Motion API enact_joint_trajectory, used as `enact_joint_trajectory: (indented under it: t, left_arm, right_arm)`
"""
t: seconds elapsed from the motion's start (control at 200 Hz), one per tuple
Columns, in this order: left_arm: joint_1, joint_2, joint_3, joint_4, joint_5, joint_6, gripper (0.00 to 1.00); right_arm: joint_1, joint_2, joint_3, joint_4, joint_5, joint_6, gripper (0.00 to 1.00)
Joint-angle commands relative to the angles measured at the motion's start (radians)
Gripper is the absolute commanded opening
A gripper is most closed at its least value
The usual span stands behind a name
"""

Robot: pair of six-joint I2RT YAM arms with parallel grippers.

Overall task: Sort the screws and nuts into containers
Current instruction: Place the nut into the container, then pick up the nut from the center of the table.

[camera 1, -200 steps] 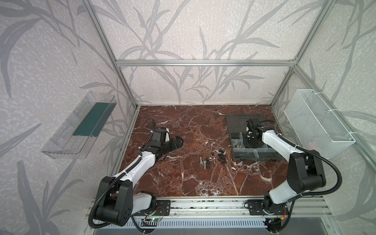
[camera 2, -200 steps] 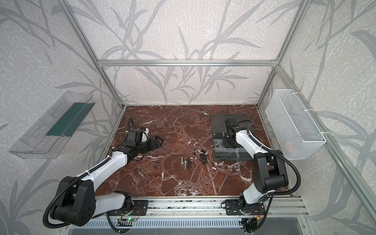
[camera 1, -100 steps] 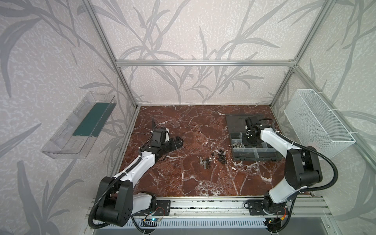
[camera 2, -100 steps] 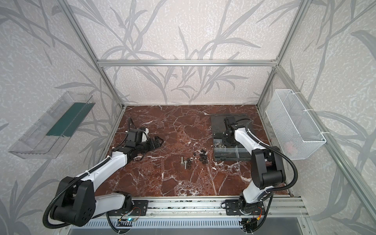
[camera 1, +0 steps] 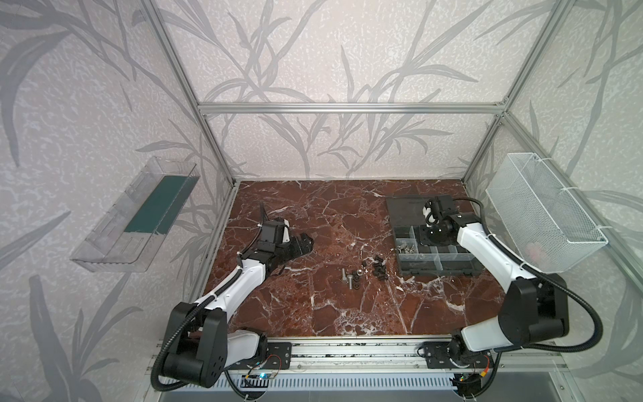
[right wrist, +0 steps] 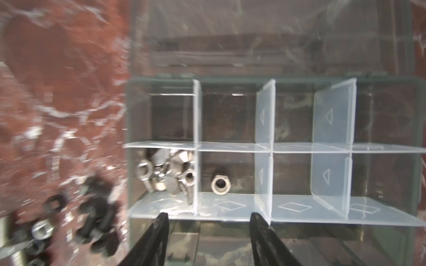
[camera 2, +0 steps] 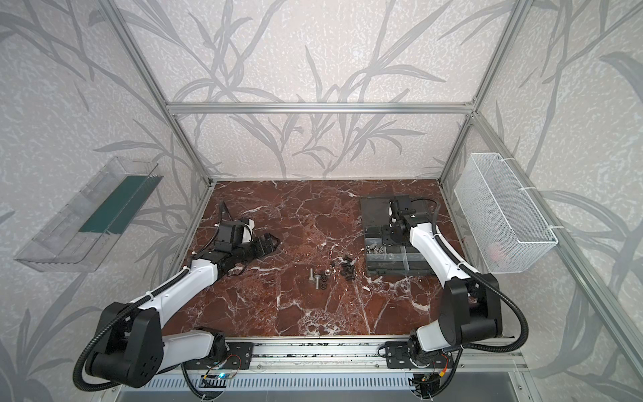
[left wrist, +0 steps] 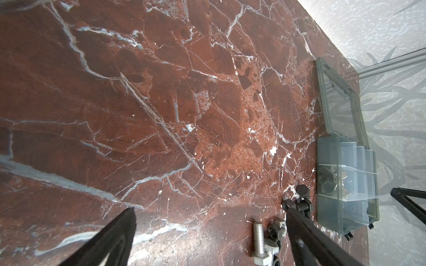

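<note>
The left arm (camera 1: 240, 282) and right arm (camera 1: 487, 250) have white shells and black joints; black ribbed cables (camera 1: 601, 329) loop alongside. The shoulder housings (camera 1: 205, 344) are black.

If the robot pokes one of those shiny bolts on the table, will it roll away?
Maybe. The silver bolt lies on its side with a round shaft, so it may roll, curving around its wider hex head. It looks solid metal, so stiff and heavyish. The marble table looks smooth, so it might slide.

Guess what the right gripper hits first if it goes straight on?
Probably the silver nut alone in a compartment of the box, just ahead of the open right gripper; depth is unclear.
</note>
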Motion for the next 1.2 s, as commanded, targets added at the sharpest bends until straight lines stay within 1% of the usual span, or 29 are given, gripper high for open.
enact_joint_trajectory:
  t: [0.0,0.135,0.215,0.315,0.42,0.515,0.615,0.675,0.77,0.88,0.985,1.15,1.195]
  left_arm:
    - [0.005,-0.011,0.018,-0.007,-0.002,0.002,0.99]
    - [0.005,-0.006,0.019,-0.003,0.0,0.001,0.99]
    - [0.005,-0.004,0.019,-0.003,0.0,0.0,0.99]
    - [0.005,0.001,0.018,0.002,0.002,-0.003,0.99]
    - [0.005,0.004,0.014,0.008,0.008,-0.008,0.99]
    - [0.005,0.006,0.01,0.015,0.012,-0.014,0.99]
    - [0.005,0.005,0.009,0.013,0.011,-0.012,0.99]
    - [0.005,0.004,0.011,0.008,-0.001,-0.011,0.99]
    - [0.005,0.005,0.007,0.003,-0.008,-0.013,0.99]
    - [0.006,0.0,0.002,0.005,-0.006,-0.009,0.99]
    - [0.006,0.0,0.003,0.004,-0.005,-0.003,0.99]
    - [0.006,0.001,-0.002,0.008,-0.004,-0.001,0.99]
    - [0.006,0.001,-0.003,0.007,-0.004,-0.001,0.99]
  right_arm:
    - [0.007,-0.091,-0.03,0.017,-0.165,-0.031,0.63]
    - [0.046,-0.176,-0.107,0.078,-0.305,-0.028,0.64]
    - [0.103,-0.201,-0.136,0.095,-0.345,-0.02,0.64]
    - [0.195,-0.202,-0.167,0.132,-0.357,0.01,0.64]
    - [0.299,-0.174,-0.19,0.186,-0.335,0.061,0.64]
    - [0.375,-0.132,-0.199,0.219,-0.265,0.114,0.64]
    - [0.42,-0.068,-0.173,0.216,-0.201,0.198,0.64]
    - [0.441,-0.029,-0.15,0.207,-0.187,0.242,0.63]
    - [0.492,0.019,-0.121,0.211,-0.134,0.288,0.63]
    - [0.54,0.084,-0.077,0.193,-0.081,0.296,0.63]
    - [0.573,0.144,-0.049,0.187,-0.068,0.274,0.62]
    - [0.597,0.22,-0.019,0.167,-0.051,0.234,0.6]
    - [0.6,0.234,-0.011,0.16,-0.045,0.223,0.57]
